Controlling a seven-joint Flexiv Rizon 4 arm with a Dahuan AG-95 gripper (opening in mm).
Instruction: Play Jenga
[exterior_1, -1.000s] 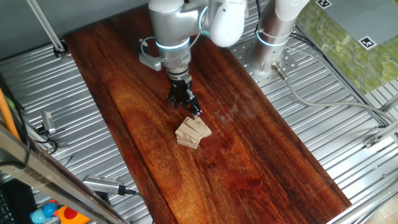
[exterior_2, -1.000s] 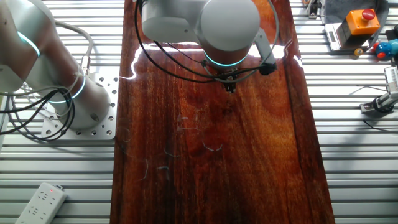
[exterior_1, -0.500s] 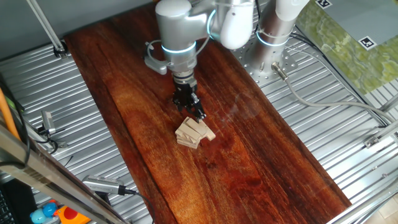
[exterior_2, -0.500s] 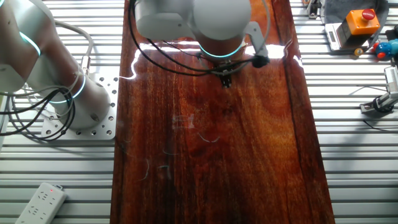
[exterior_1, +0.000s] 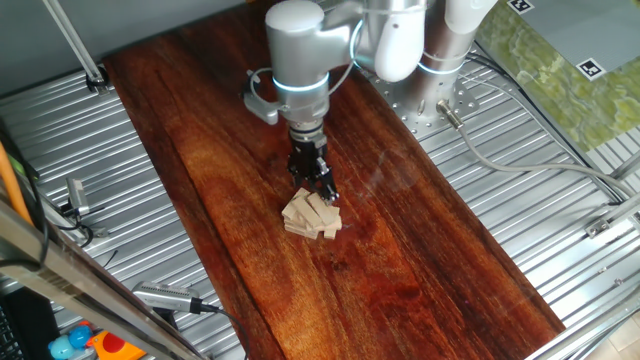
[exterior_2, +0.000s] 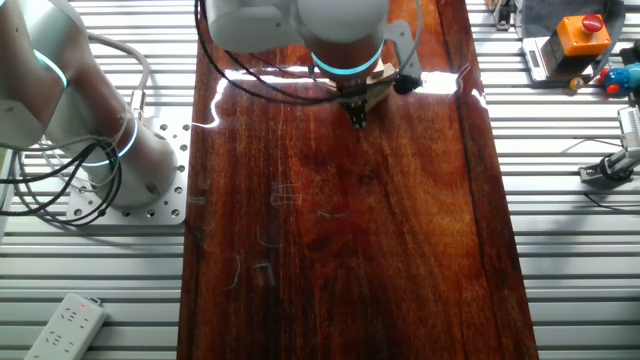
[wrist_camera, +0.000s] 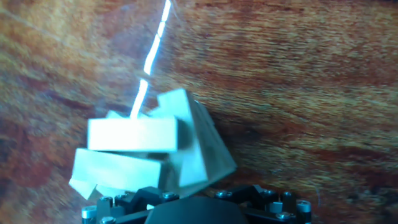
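The Jenga stack (exterior_1: 312, 216) is a small pile of pale wooden blocks on the dark wood board (exterior_1: 220, 160), its layers skewed and uneven. My gripper (exterior_1: 326, 193) points down with its fingers wide open and its tip against the stack's far upper edge; nothing is held between the fingers. In the other fixed view the gripper (exterior_2: 357, 119) tapers to one point, and a tan patch of the stack (exterior_2: 376, 95) shows behind it. In the hand view the blocks (wrist_camera: 134, 135) lie tumbled and crossed just ahead of the hand's dark body (wrist_camera: 193, 210); the fingertips are hidden.
The board lies on a ribbed metal table (exterior_1: 560, 230). The arm's base (exterior_1: 440, 70) stands at the back right of the board. A power strip (exterior_2: 66, 322), cables (exterior_2: 60, 190) and an orange button box (exterior_2: 581, 32) lie off the board.
The gripper has moved along the board into the stack's edge. The upper blocks have slid out of line, and the stack looks more skewed than before.
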